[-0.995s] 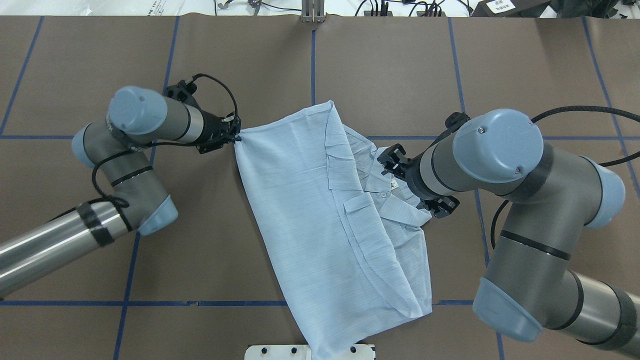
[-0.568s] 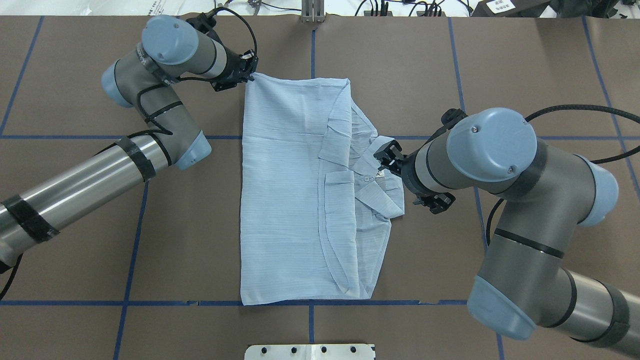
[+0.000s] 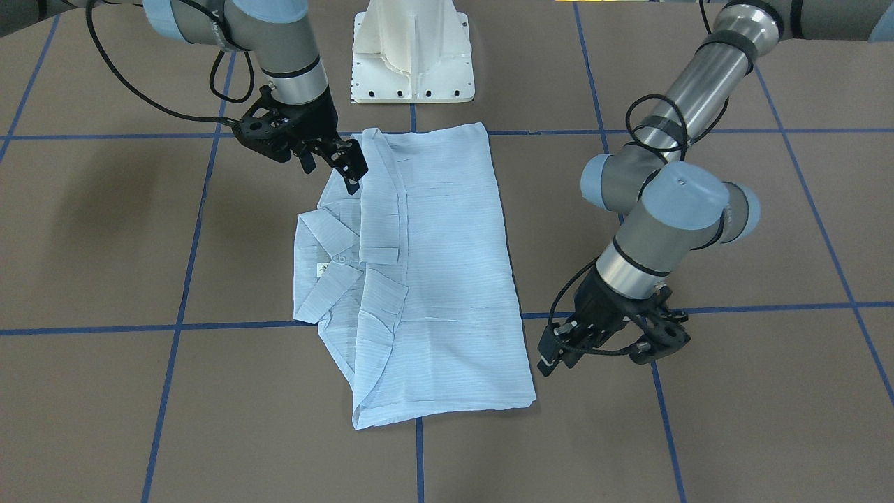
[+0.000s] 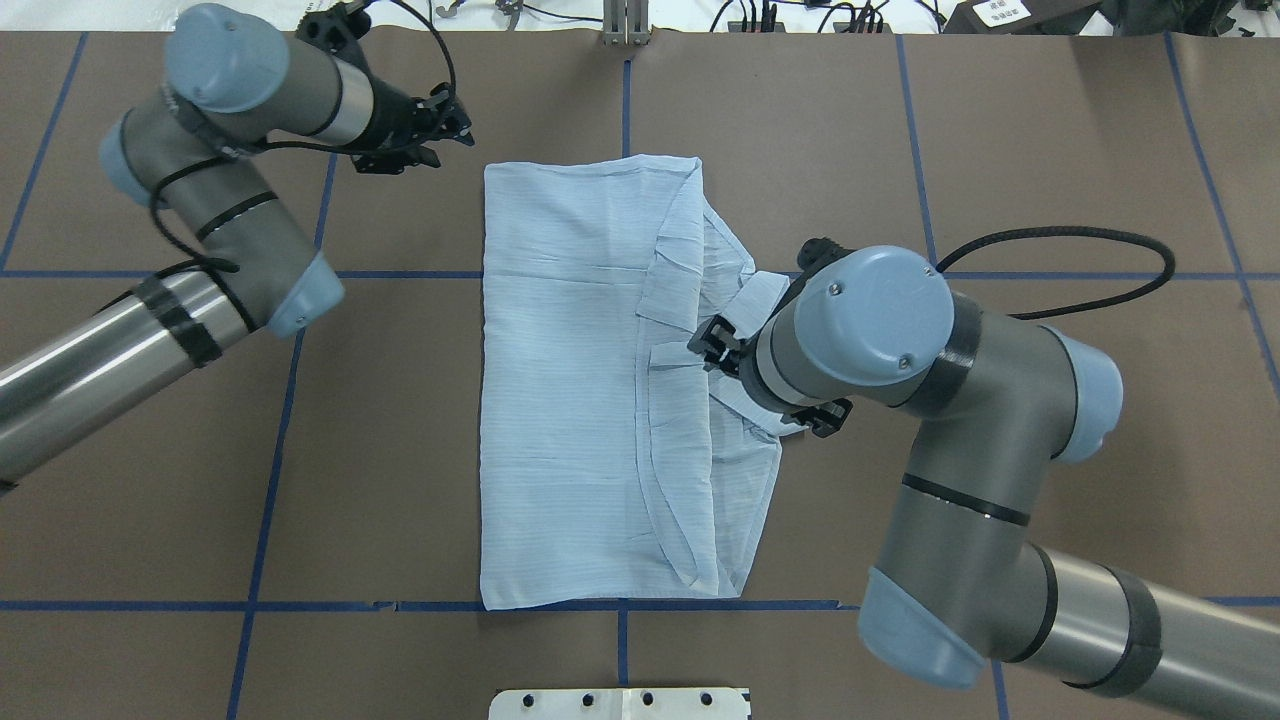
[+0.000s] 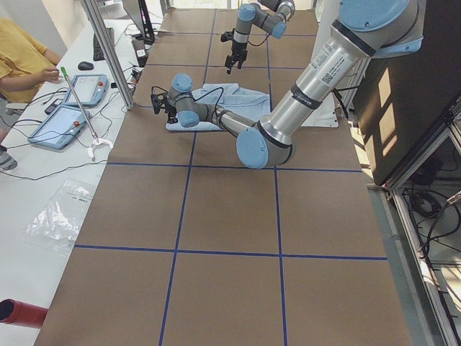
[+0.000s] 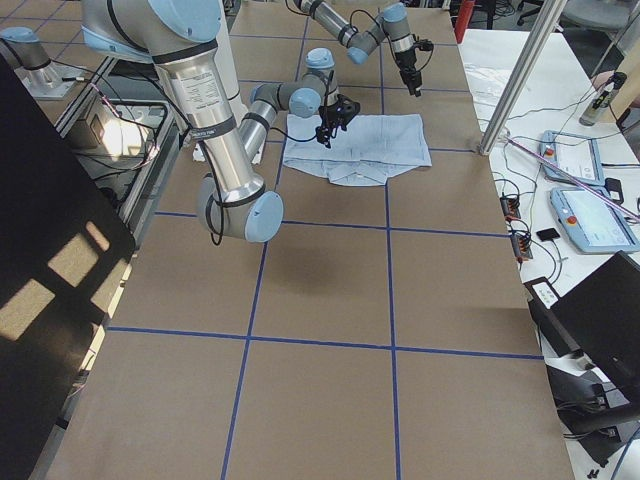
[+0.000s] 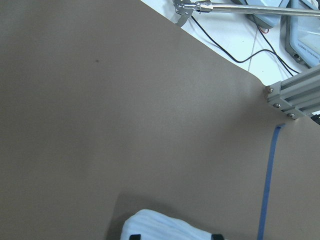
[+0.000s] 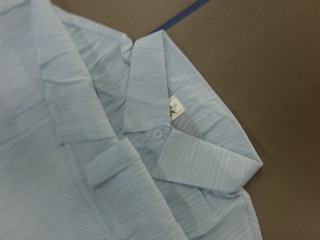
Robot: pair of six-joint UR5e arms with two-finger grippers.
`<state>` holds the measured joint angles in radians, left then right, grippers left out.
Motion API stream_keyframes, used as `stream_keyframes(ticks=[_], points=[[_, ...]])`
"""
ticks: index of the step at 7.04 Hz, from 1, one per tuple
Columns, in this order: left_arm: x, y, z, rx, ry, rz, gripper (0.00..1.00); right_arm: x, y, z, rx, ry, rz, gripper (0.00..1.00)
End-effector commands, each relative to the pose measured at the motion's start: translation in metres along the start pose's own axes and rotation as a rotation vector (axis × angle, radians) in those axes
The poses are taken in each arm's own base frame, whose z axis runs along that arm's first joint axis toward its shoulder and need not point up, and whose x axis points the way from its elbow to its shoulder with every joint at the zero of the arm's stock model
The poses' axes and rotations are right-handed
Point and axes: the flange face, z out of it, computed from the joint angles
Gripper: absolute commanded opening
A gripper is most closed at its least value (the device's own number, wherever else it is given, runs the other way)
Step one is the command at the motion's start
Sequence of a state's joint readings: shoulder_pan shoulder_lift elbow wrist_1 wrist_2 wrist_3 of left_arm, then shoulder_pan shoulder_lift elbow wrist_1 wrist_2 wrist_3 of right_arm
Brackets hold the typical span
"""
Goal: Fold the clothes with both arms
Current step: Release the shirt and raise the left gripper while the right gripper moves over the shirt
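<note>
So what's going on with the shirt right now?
Neither arm is holding anything. The pale blue shirt lies flat on the brown table, folded into a long rectangle, with its collar sticking out on the robot's right. The left gripper sits off the shirt's far left corner, jaws open and empty. The right gripper hovers above the collar area, jaws open.

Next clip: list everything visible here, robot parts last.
shirt: one, pale blue, partly folded, mid-table
table: one, brown, blue tape lines
pedestal: one, white, table's robot edge
tablets: two, grey, on bench
post: one, silver, table's far edge
person: one, yellow sleeve, at bench
arms: two, silver-grey, either side of shirt
left claw: one, black, open, beside shirt's far corner
right claw: one, black, open, over collar
</note>
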<state>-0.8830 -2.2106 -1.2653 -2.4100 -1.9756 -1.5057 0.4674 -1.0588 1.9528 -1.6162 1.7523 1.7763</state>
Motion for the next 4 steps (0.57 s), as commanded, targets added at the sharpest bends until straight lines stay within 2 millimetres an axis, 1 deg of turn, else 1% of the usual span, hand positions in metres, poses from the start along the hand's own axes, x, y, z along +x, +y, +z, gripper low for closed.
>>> stream_keyframes(ticks=[1,2,3,4], points=[[-0.061,0.017,-0.062,-0.022,0.021,0.098,0.56,0.004,0.052,0.025,-0.064,0.033,-0.366,1.00],[-0.082,0.027,-0.080,-0.039,0.022,0.123,0.56,0.006,0.071,0.036,-0.089,0.046,-0.531,1.00],[-0.091,0.033,-0.091,-0.040,0.025,0.129,0.57,-0.004,0.080,0.053,-0.102,0.060,-0.711,1.00],[-0.091,0.034,-0.092,-0.040,0.026,0.130,0.57,-0.018,0.086,0.065,-0.112,0.071,-0.865,1.00]])
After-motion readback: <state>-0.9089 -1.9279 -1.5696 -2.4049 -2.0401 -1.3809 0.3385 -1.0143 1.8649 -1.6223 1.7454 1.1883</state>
